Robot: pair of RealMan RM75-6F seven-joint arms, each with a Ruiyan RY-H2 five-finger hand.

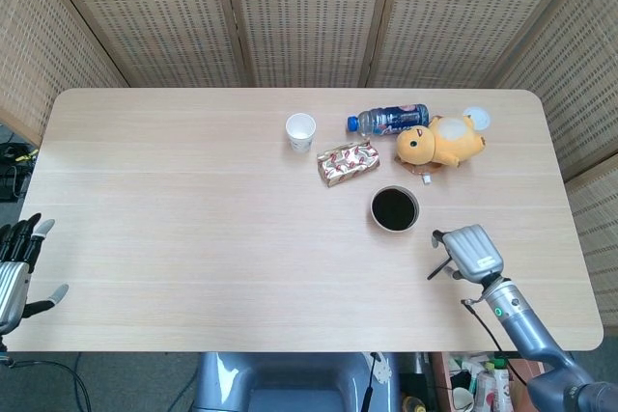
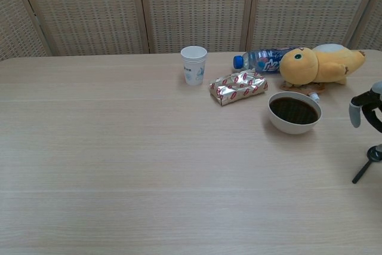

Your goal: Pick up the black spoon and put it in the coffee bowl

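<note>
The black spoon (image 1: pixel 439 269) lies on the table right of and nearer than the coffee bowl (image 1: pixel 395 209); its handle end shows and its head is hidden under my right hand (image 1: pixel 467 251). In the chest view the spoon (image 2: pixel 363 171) rests flat at the right edge, and the right hand (image 2: pixel 365 109) hovers above it with fingers apart and nothing in them. The white bowl (image 2: pixel 293 112) holds dark coffee. My left hand (image 1: pixel 17 265) hangs beyond the table's left edge with fingers spread, holding nothing.
Behind the bowl lie a yellow plush toy (image 1: pixel 439 142), a blue-labelled bottle (image 1: pixel 388 120) on its side, a shiny snack packet (image 1: pixel 348 161) and a white paper cup (image 1: pixel 300 130). Woven screens (image 1: pixel 309 16) wall off the back.
</note>
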